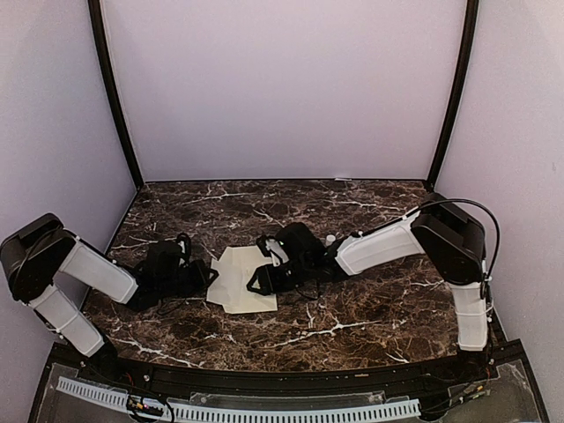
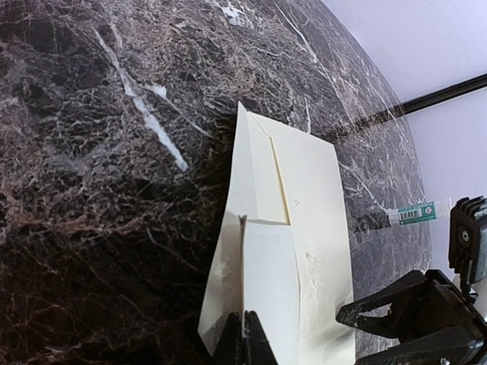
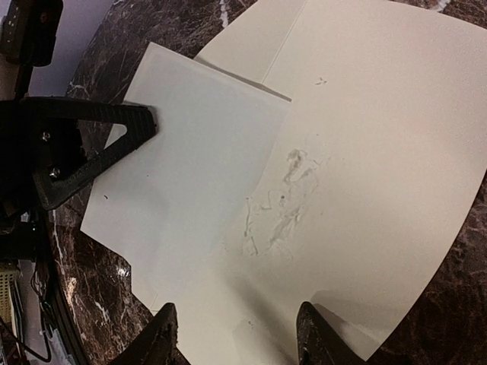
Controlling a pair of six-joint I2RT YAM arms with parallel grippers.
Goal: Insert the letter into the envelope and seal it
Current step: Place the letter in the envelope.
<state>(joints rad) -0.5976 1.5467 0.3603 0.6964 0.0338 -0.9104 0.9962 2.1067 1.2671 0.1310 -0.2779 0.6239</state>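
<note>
Right wrist view: my left hand (image 2: 243, 338) pinches the letter (image 3: 190, 182), which looks only partly inside the envelope (image 3: 380, 152). My right hand (image 3: 236, 315) hangs half wide, holding nothing. Pushing in and sealing are left.

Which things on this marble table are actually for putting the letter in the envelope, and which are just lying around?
For the job:
- the letter, the paler sheet
- the envelope, cream, overlapping the letter

Lying about:
- a small tube with a green label, apart from the papers; I cannot tell whether it is meant for sealing
</note>
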